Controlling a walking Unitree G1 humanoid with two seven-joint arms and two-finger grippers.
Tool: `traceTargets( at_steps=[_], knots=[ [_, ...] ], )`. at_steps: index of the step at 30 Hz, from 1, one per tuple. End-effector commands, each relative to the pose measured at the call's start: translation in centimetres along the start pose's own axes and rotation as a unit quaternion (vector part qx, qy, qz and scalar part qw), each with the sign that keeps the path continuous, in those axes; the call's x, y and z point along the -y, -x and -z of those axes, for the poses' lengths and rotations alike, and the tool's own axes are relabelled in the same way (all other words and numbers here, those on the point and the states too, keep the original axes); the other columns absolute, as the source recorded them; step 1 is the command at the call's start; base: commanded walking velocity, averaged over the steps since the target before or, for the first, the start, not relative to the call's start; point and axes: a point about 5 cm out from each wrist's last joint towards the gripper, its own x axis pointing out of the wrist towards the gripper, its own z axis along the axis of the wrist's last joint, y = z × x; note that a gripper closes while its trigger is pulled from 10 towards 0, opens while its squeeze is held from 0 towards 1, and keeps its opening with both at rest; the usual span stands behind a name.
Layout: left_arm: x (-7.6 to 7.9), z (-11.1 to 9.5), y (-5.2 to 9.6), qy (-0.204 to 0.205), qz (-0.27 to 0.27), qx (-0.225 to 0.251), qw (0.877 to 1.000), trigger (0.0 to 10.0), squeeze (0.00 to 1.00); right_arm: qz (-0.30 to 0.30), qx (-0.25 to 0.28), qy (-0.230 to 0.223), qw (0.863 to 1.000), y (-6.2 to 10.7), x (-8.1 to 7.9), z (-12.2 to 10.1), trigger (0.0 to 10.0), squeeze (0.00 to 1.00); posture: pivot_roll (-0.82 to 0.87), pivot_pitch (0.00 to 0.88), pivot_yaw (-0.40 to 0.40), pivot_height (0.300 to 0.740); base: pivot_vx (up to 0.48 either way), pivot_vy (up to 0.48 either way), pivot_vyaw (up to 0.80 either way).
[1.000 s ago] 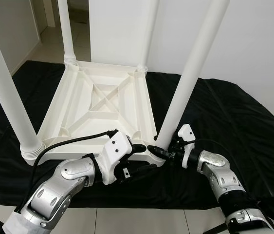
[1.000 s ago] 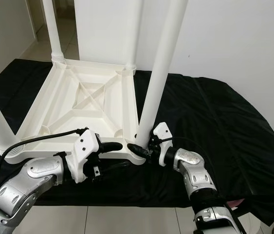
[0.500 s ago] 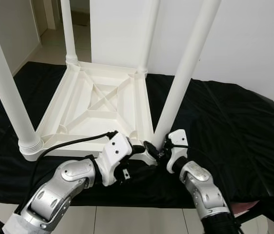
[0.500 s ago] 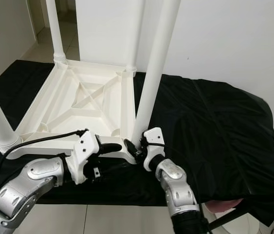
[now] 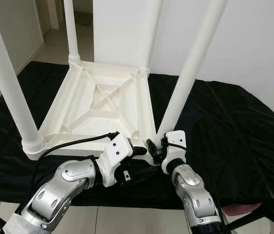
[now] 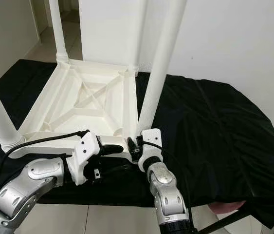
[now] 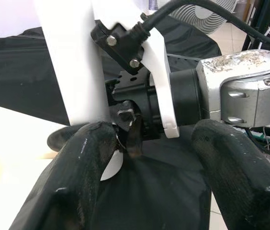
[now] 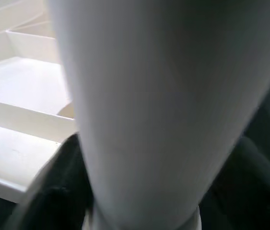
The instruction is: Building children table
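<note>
A white plastic children's table (image 5: 98, 105) lies upside down on a black cloth, its legs pointing up. My right gripper (image 5: 158, 146) is shut on the base of the near right leg (image 5: 188, 83), where it meets the table corner. In the right wrist view that leg (image 8: 149, 96) stands between the dark fingers (image 8: 60, 187). My left gripper (image 5: 141, 160) sits open at the same near corner, one finger over the rim and one below it. The left wrist view has its fingers (image 7: 82, 163) spread wide, one in front of the leg's foot, with the right wrist (image 7: 187, 103) just beyond.
The black cloth (image 5: 234, 126) spreads wide to the right of the table. Other legs rise at the near left (image 5: 10, 87) and far left (image 5: 71, 29). A white wall stands behind. Tiled floor (image 5: 127, 219) lies just below the cloth's front edge. A black cable (image 5: 73, 141) loops over the left wrist.
My right arm has swung in from the right, so its forearm now comes up from below the leg. The left arm has stayed at the corner. The camera has shifted slightly.
</note>
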Motion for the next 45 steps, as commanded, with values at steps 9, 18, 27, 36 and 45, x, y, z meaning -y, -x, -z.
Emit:
traceTargets(
  at_steps=[9,18,27,36,45],
  knots=[
    [-0.1,-0.4,-0.1,-0.006,0.002,0.005,1.0,10.0,0.0,-0.043,0.005,0.019,0.999,0.6,2.9,-0.3,10.0,0.0,0.01,0.0,-0.113,0.74,0.0,0.0,0.0],
    [-0.2,-0.8,-0.1,-0.01,0.003,0.009,1.0,10.0,0.0,-0.194,0.038,0.059,0.979,0.4,3.6,-1.7,10.0,0.0,0.01,0.0,-0.109,0.74,0.0,0.0,0.0],
    [-0.4,-1.4,-0.3,-0.007,0.017,0.016,1.0,10.0,0.0,-0.333,0.01,0.09,0.938,0.1,3.8,-1.0,10.0,0.0,-0.01,0.0,-0.059,0.74,0.0,0.0,0.0],
    [-0.7,-1.6,-0.5,-0.007,0.027,0.017,0.999,10.0,0.0,-0.358,-0.009,0.107,0.927,-0.9,4.2,0.0,4.6,0.0,-0.01,0.0,-0.039,0.74,0.0,0.0,0.0],
    [-0.9,-1.6,-0.6,-0.007,0.026,0.019,0.999,10.0,0.0,-0.338,0.008,0.082,0.937,-1.3,3.9,-0.2,0.0,0.0,-0.01,0.0,-0.047,0.74,0.0,0.0,0.0]
  ],
)
